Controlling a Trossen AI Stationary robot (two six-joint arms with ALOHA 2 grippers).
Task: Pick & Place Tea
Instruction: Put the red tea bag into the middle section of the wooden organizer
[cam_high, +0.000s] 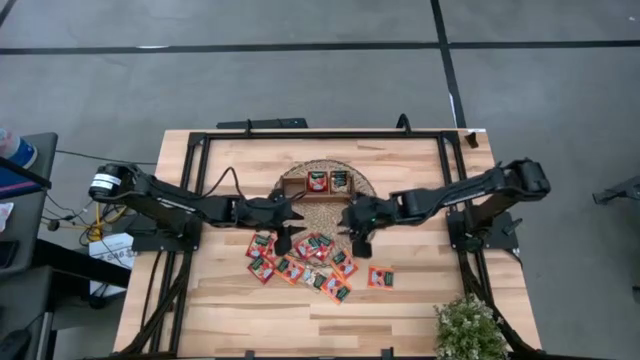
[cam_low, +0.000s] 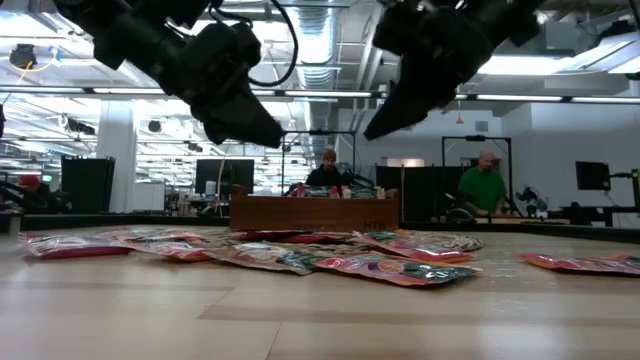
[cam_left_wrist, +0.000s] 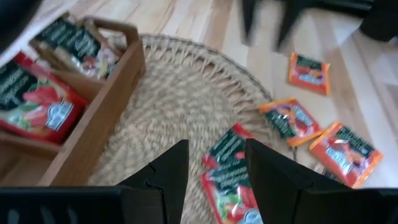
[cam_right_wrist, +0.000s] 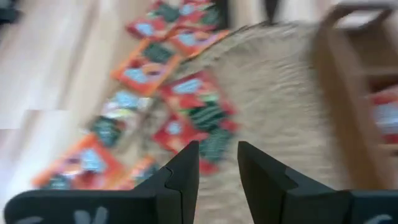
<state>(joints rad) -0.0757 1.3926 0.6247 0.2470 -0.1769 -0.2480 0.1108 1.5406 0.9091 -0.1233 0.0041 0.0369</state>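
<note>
Several red-orange tea sachets (cam_high: 312, 262) lie flat and scattered on the wooden table, some overlapping the near rim of the round woven mat (cam_high: 325, 205). The brown wooden tray (cam_high: 296, 184) stands on the mat with two sachets (cam_high: 328, 181) lying in its compartments. My left gripper (cam_high: 285, 235) hovers open above a sachet (cam_left_wrist: 227, 168) at the mat's edge. My right gripper (cam_high: 358, 240) hovers open over other sachets (cam_right_wrist: 196, 115) on the mat's rim. Both hang clear above the table in the low view, and neither holds anything.
A potted plant (cam_high: 468, 328) stands at the table's near right corner. One sachet (cam_high: 380, 277) lies apart to the right of the pile. A black frame (cam_high: 320, 133) runs along the table's far and side edges. People sit in the room beyond (cam_low: 485, 190).
</note>
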